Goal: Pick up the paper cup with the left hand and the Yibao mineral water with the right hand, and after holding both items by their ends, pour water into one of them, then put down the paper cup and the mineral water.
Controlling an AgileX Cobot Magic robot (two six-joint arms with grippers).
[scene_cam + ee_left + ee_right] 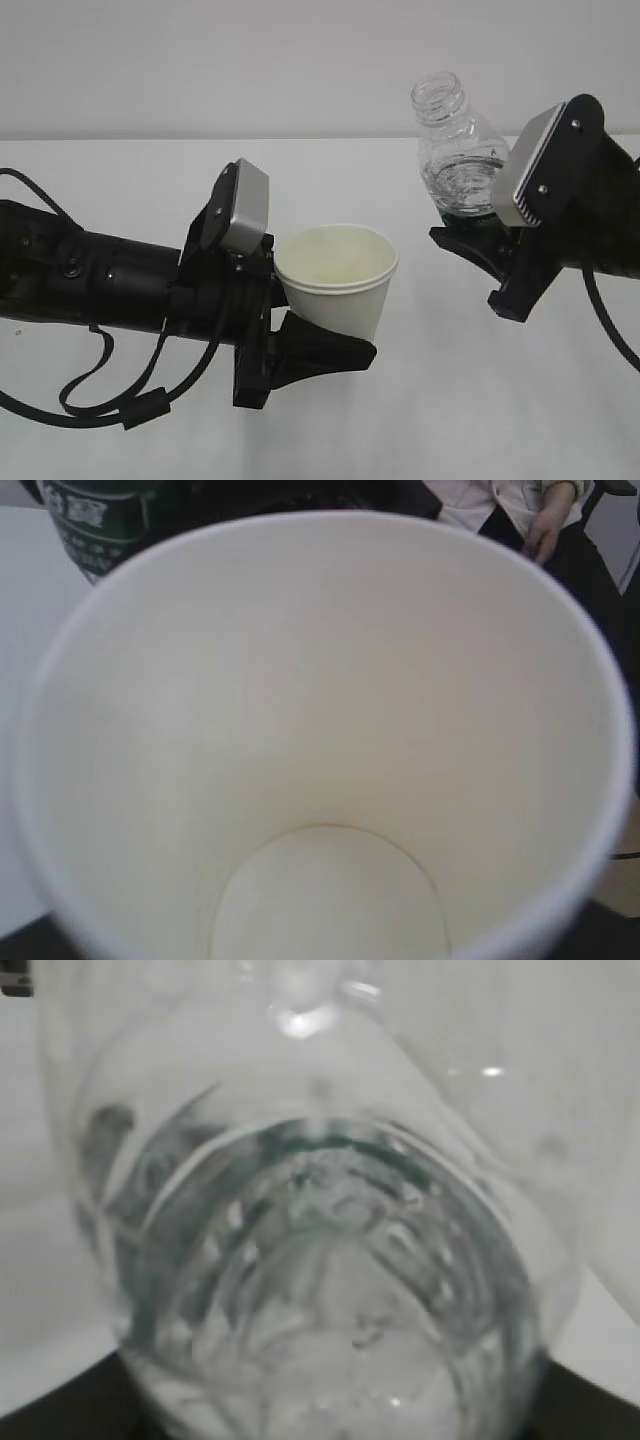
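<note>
Above the desk (pixel 420 420), the paper cup (pixel 338 278) is clamped by the left hand (pixel 285 345) fingers, and the Yibao mineral water (pixel 455 150) by the right hand (pixel 480 240) fingers. Both are held upright, well apart. Pouring appears due; bottle mouth must be brought over the rim and tipped.

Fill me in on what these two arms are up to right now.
The left hand holds the paper cup up off the white table, mouth up and tilted a little; inside it looks empty. The right hand grips the Yibao mineral water by its lower part, uncapped and roughly upright, to the cup's right. They are apart, and no water is pouring.
</note>
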